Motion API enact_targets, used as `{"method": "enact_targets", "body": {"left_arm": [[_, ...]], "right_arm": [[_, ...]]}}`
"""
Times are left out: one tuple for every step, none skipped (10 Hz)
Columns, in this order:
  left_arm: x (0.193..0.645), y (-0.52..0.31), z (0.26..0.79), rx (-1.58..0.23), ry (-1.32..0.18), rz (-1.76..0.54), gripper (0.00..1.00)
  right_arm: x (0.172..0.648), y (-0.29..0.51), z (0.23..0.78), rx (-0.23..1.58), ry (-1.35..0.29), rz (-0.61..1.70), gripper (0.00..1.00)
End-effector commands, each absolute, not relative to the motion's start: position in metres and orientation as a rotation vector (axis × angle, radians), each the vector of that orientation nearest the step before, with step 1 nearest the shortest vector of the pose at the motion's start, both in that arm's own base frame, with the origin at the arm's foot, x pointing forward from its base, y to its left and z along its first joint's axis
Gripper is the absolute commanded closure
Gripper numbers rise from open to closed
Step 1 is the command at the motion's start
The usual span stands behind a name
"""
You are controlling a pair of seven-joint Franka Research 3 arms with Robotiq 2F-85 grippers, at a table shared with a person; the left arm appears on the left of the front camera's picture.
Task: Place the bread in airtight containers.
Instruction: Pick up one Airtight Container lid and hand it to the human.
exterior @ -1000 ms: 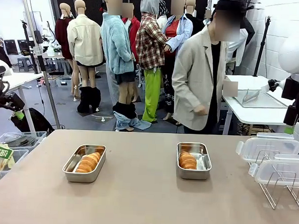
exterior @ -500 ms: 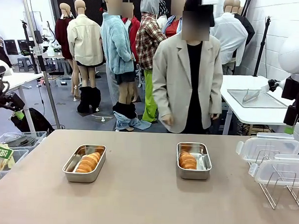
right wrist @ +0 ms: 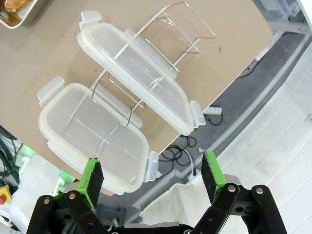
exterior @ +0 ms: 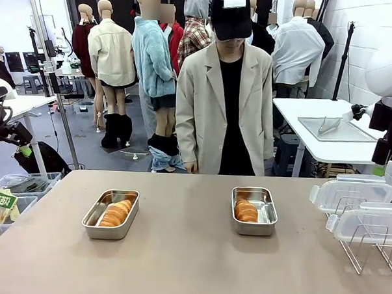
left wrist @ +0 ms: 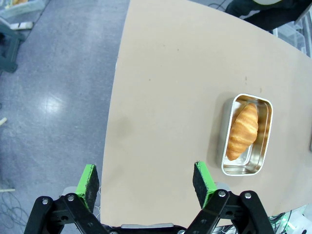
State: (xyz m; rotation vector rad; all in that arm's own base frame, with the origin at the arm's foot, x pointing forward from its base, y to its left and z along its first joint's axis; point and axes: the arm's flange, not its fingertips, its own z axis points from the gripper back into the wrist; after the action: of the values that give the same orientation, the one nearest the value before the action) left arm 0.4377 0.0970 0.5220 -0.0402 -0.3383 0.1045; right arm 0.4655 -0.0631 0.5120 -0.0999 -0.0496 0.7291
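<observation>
Both jaws released, gripping nothing. On the desk (exterior: pixel 178 266), one roll (exterior: pixel 116 212) in each of two tins (exterior: pixel 107 232); lids (exterior: pixel 351 193) propped on a rack (exterior: pixel 368 249).

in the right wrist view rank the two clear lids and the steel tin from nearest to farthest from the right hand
1. lower clear lid: bottom left, just beyond the open right hand.
2. upper clear lid: next one out, lying across the picture's middle.
3. steel tin: farthest, in the top left corner on the table.
</observation>
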Motion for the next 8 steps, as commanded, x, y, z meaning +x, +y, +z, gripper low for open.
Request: {"method": "enact_targets", "body": {"left_arm": [[0.4377,0.0984,0.5229,-0.032,-0.339,0.107,0.00],[0.4377,0.0984,0.5229,-0.032,-0.339,0.107,0.00],[0.4377,0.0984,0.5229,-0.032,-0.339,0.107,0.00],[0.4377,0.0984,0.5229,-0.032,-0.339,0.107,0.00],[0.4377,0.0984,0.5229,-0.032,-0.339,0.107,0.00],[0.4377,0.0984,0.5229,-0.032,-0.339,0.107,0.00],[0.4377,0.0984,0.5229,-0.032,-0.339,0.107,0.00],[0.4377,0.0984,0.5229,-0.032,-0.339,0.107,0.00]], "right_arm": [[0.4651,-0.0621,0.5138,-0.095,-0.041,0.716,0.00],[0.4651,-0.0621,0.5138,-0.095,-0.041,0.716,0.00],[0.4651,-0.0621,0.5138,-0.095,-0.041,0.716,0.00],[0.4651,-0.0621,0.5138,-0.095,-0.041,0.716,0.00],[0.4651,-0.0621,0.5138,-0.095,-0.041,0.716,0.00],[0.4651,-0.0621,0.5138,-0.095,-0.041,0.716,0.00],[0.4651,-0.0621,0.5138,-0.095,-0.041,0.716,0.00],[0.4651,-0.0621,0.5138,-0.095,-0.041,0.716,0.00]]}}
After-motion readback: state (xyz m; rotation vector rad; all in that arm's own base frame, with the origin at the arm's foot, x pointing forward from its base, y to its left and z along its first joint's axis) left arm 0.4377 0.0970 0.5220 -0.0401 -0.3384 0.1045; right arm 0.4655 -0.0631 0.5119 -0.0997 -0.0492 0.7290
